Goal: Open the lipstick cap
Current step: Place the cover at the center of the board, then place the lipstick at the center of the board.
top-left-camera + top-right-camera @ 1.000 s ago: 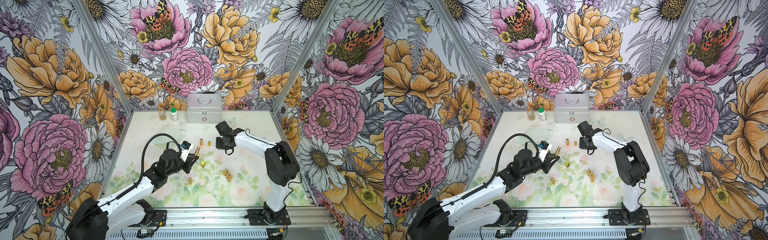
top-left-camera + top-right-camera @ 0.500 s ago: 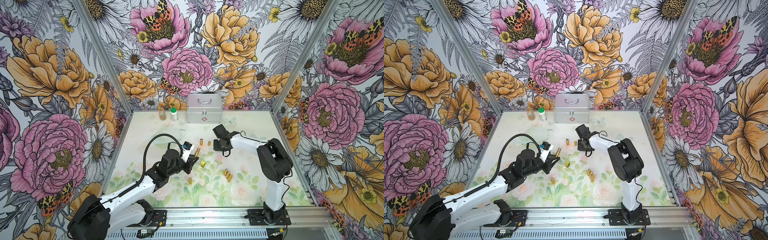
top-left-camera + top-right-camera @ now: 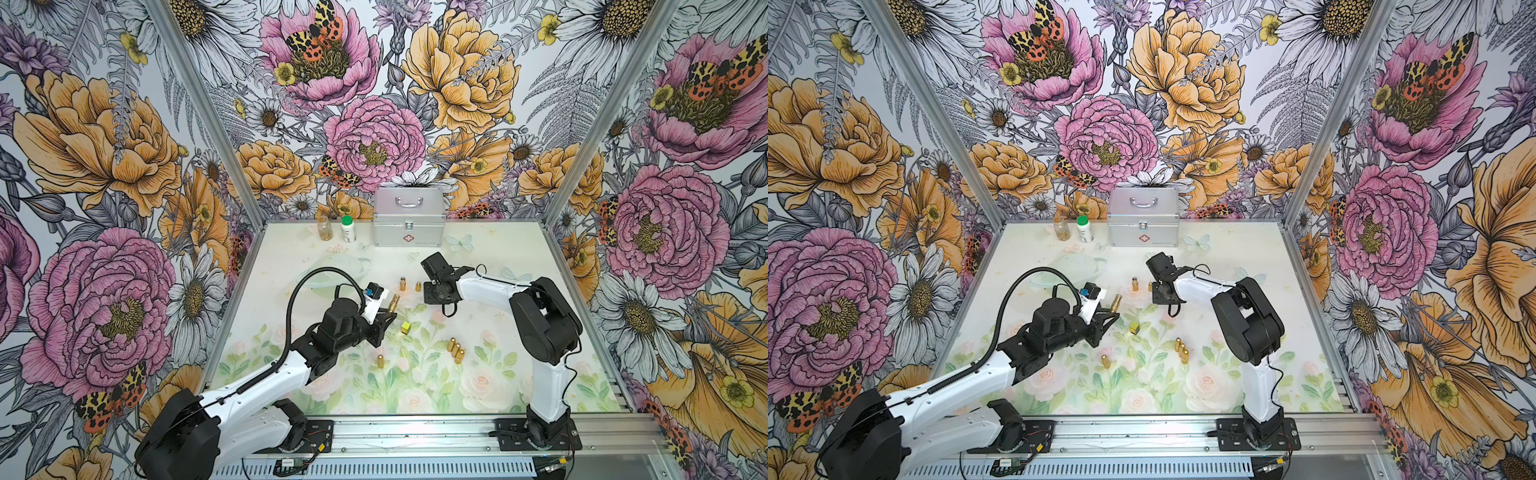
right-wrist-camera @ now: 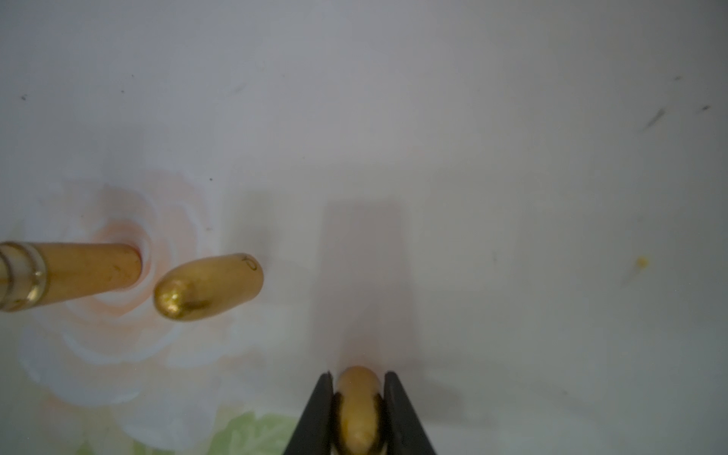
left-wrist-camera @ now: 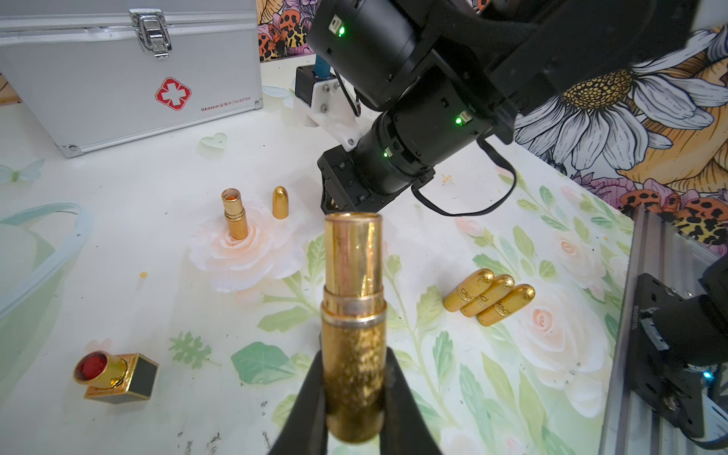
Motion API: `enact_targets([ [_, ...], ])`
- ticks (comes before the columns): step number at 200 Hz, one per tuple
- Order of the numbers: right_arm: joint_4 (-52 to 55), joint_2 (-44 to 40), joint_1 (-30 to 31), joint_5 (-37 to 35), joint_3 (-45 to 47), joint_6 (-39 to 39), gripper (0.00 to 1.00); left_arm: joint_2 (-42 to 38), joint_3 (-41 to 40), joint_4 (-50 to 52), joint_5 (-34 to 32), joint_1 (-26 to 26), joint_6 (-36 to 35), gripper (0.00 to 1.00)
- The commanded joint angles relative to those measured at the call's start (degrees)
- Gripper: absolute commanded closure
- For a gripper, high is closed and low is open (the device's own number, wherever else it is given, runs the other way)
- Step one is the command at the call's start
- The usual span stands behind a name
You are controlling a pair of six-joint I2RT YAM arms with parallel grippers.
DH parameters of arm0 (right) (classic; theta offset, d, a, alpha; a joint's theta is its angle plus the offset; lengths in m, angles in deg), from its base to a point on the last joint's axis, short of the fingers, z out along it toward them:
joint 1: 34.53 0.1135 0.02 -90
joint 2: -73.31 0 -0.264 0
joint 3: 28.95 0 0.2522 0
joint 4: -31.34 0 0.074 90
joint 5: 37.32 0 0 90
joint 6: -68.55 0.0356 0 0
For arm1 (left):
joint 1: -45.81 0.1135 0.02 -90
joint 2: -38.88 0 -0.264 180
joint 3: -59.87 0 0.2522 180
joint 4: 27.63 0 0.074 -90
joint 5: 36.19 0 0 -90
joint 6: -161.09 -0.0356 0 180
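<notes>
I read bright, even, diffuse light in both top views. The table looks pale and slightly washed out, shadows under the arms are soft, and a glare patch sits on the front rail. The left wrist view is sharp, with wide-angle stretch toward its edges; the lipstick carries specular glints. The right wrist view is dim, grey and soft throughout: the held cap and the loose cap are blurred, and a broad faint shadow lies on the table.

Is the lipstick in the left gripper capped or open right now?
Open. In the left wrist view the lipstick in the left gripper ends in a bare open tube; the right gripper grips a rounded gold cap.
</notes>
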Motion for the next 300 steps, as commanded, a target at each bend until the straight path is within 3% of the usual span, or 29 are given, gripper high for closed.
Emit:
enact_targets([
  [1,0.2,-1.1,0.4,-0.8,0.2,-0.8,0.73,-0.2,0.7,-0.3,-1.4,-0.6,-1.2,1.0],
  [52,2.5,-4.8,0.2,0.8,-0.1,-0.9,0.65,-0.3,0.8,-0.3,-1.3,-0.6,-1.5,1.0],
  [90,9.2,-13.0,-0.2,4.5,-0.2,-1.1,0.6,-0.1,1.5,-0.2,-1.0,-0.6,-2.0,1.0],
  [141,17.4,-24.2,-0.3,20.2,-2.0,-2.0,0.54,1.5,3.8,0.4,-1.0,-0.6,-3.4,1.0],
  [195,17.6,-30.0,1.6,35.7,-3.9,1.6,0.47,2.2,5.5,0.9,-1.5,-1.1,-5.0,1.0],
  [235,17.0,-29.7,6.2,35.6,-7.7,3.1,0.44,2.6,6.8,0.8,-1.6,-1.7,-6.6,1.0],
  [300,14.4,-27.4,7.0,34.4,-9.3,6.5,0.44,2.4,7.8,0.3,-1.2,-2.8,-8.7,1.0],
])
